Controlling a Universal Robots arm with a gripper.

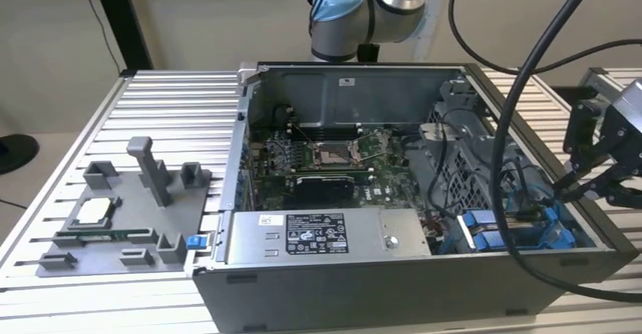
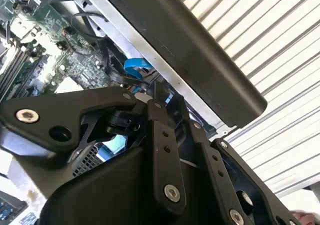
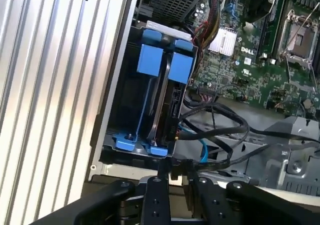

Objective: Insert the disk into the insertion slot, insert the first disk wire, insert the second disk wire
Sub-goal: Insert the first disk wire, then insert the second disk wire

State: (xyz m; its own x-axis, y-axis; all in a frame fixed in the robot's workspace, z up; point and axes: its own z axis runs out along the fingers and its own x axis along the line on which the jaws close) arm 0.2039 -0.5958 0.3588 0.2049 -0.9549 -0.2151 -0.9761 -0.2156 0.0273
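Gripper [image 1: 612, 187] hung at the case's [image 1: 401, 289] corner on the exterior view's right, over the blue-railed slot [image 3: 150, 105]. Disk [image 3: 165, 100] looked seated on edge in the slot. Jaws nearly closed on a dark cable end [image 3: 167, 172], I judged. Wire step in hand; needs aligning plug to disk port.
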